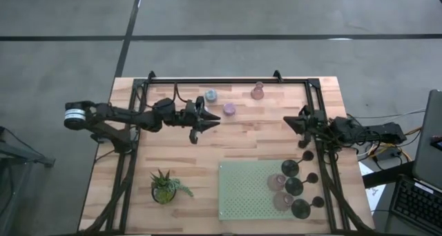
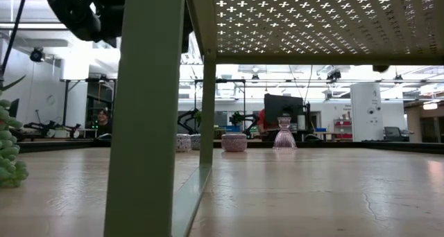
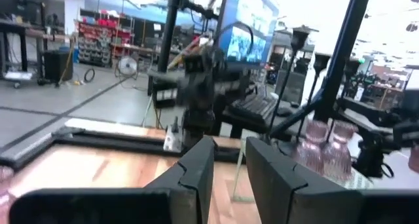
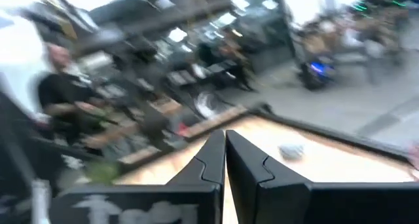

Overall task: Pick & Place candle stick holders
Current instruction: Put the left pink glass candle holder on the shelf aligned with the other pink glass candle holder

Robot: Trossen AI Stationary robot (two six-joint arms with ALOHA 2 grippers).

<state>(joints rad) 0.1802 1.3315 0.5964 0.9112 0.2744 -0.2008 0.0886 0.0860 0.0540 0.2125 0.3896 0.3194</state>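
Observation:
Four holders stand on the table's far part: a pale-blue round one [image 1: 210, 95], a lilac round one [image 1: 229, 109], another round one and a pink bell-shaped one [image 1: 257, 91]. In the low view the lilac one [image 2: 234, 141] and the pink one [image 2: 284, 136] stand on their bases. Several black round-based holders [image 1: 294, 186] and pink ones [image 1: 282, 200] stand on the right part of a green perforated tray [image 1: 242, 188]. My left gripper [image 1: 215, 123] [image 3: 229, 168] hangs near the lilac holder, a little open and empty. My right gripper [image 1: 286, 121] [image 4: 224, 149] is shut and empty at the right.
A small green potted plant [image 1: 164, 188] stands near the table's front left. A black frame [image 1: 228, 79] runs along the table's far edge and down both sides. Bare wood [image 1: 252, 132] lies between the two grippers. The green tray stands on legs [image 2: 146, 126].

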